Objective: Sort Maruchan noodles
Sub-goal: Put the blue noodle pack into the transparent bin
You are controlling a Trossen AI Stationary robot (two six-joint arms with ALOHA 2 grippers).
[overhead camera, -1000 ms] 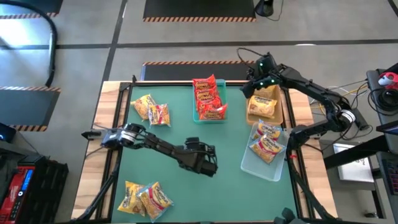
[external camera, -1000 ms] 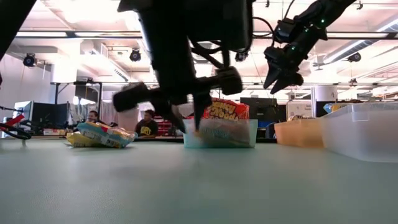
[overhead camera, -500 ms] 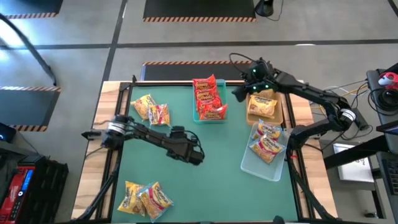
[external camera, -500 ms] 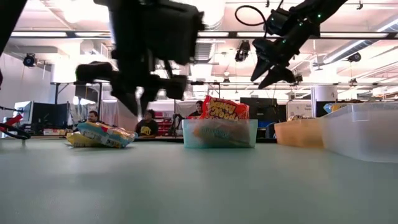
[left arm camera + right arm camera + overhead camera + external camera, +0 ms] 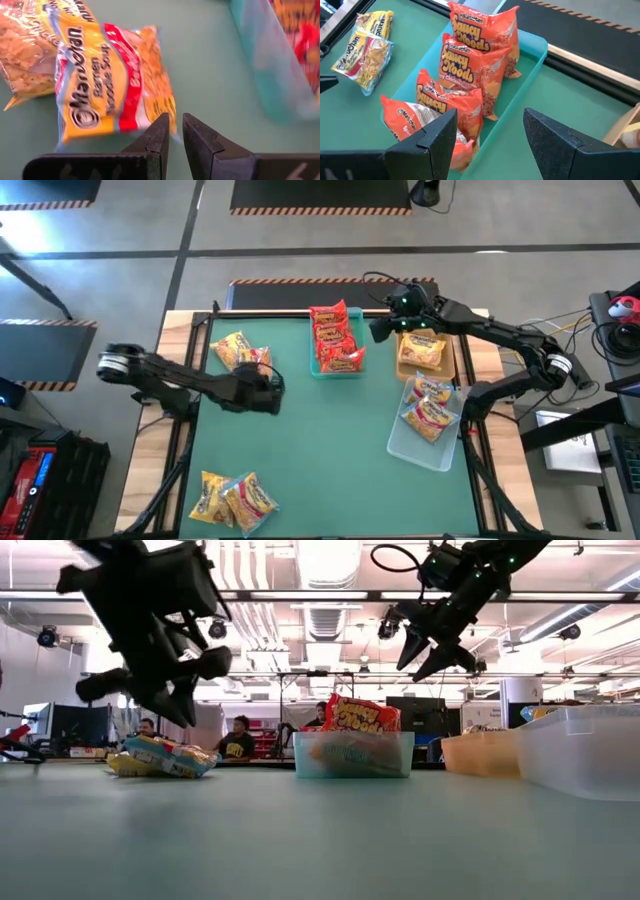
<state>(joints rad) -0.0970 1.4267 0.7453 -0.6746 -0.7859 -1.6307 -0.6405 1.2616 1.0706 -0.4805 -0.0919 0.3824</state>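
The green worktop (image 5: 330,450) carries everything. At its far edge, in the middle, stands a teal tray (image 5: 352,369) with red Saucy Noodles packets (image 5: 336,338) stacked inside. On the right side there are a tan tray (image 5: 448,350) with one yellow-orange packet (image 5: 421,352) and, nearer, a clear tray (image 5: 405,448) with yellow-white packets (image 5: 428,408). Two loose groups are not yet sorted: a far-left pile (image 5: 243,354) and a near-left pile (image 5: 232,498).

The left claw (image 5: 262,392) hangs just beside the far-left pile, with its two fingers pressed together and nothing between them. In the left wrist view its tips are at the edge of a yellow Maruchan Ramen packet (image 5: 107,85); I cannot tell if they touch it. The right claw (image 5: 381,330) hovers between the teal tray and the tan tray, its fingers about half open and empty.

I judge the packets to be light and crinkly, with a smooth film that can slip. The noodle block inside is stiff but brittle, so a hard squeeze on the middle may break it. The better place to take hold is probably the flat sealed seam at an end, or a pinch across a thin edge. For this the left claw must first spread its fingers.
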